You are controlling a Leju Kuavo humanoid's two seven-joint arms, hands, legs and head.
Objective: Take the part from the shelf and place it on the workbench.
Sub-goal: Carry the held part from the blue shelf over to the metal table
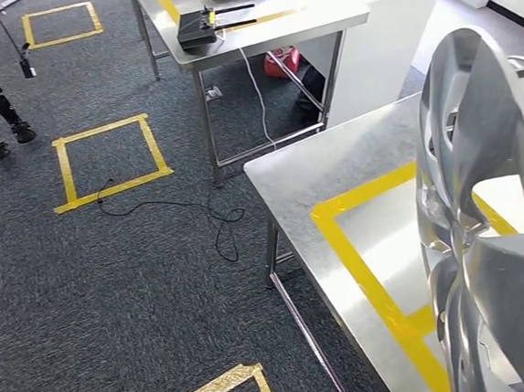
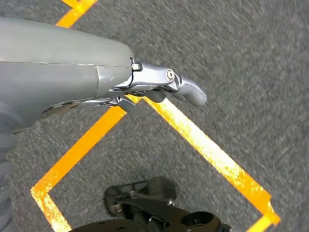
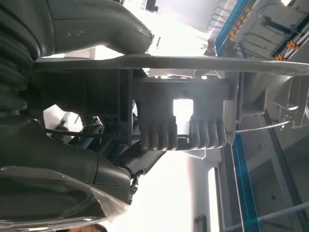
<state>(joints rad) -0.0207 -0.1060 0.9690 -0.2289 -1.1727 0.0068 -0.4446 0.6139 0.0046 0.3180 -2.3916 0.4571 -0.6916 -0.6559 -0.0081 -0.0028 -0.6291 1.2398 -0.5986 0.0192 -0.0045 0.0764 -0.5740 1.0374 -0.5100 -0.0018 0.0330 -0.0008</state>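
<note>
Presently, items by size, largest first.

Floor [image 1: 134,286]: dark grey carpet marked with yellow tape squares [image 1: 110,160]; a black cable [image 1: 195,210] trails across it.

Surface [image 1: 331,165]: steel workbench at right of the head view, with a yellow tape outline [image 1: 370,270] marking what looks like the drop zone. Nothing rests inside the outline.

Second steel table [image 1: 274,23]: farther back, carrying a black tray and a small black device with antennas [image 1: 202,24].

Part: silver wheel cover [image 1: 476,242], held upright and near the camera, above the surface's right side. It is carried, not set down.

Right robot hand [image 3: 73,159]: thumb and fingers clamp the cover's rim; the ribbed back of the cover [image 3: 175,121] sits between them.

Left robot hand [image 2: 160,87]: hangs over the carpet, fingers extended, holding nothing.

Progress, judged: pick-up from the shelf is done and the cover has reached the surface; lowering it into the outline and releasing remain.

Writing: none legible on any item.
</note>
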